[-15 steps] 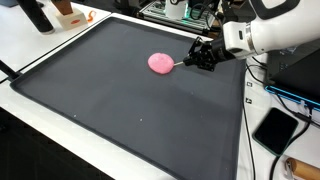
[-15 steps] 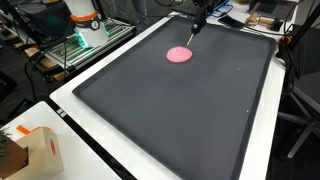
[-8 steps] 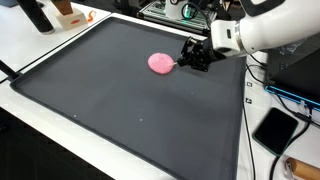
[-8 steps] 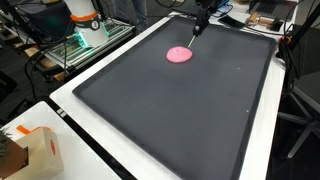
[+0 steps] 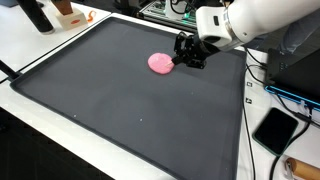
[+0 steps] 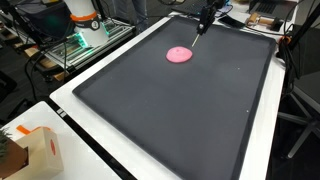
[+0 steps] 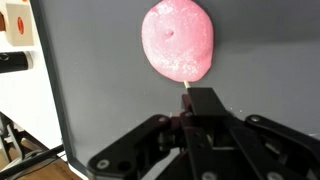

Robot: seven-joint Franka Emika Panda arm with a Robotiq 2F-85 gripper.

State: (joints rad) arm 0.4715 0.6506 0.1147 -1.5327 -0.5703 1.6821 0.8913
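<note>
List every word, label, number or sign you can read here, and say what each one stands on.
No text can be read in any view.
The cardboard box: any print on it is too small to read.
The tan box at the edge of the wrist view: a red mark, too blurred to read.
The pink disc, the black mat and the gripper: no lettering shows.

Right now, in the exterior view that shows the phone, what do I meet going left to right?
Dark object → small orange-and-white box → pink disc on a stick → gripper → black phone.
</note>
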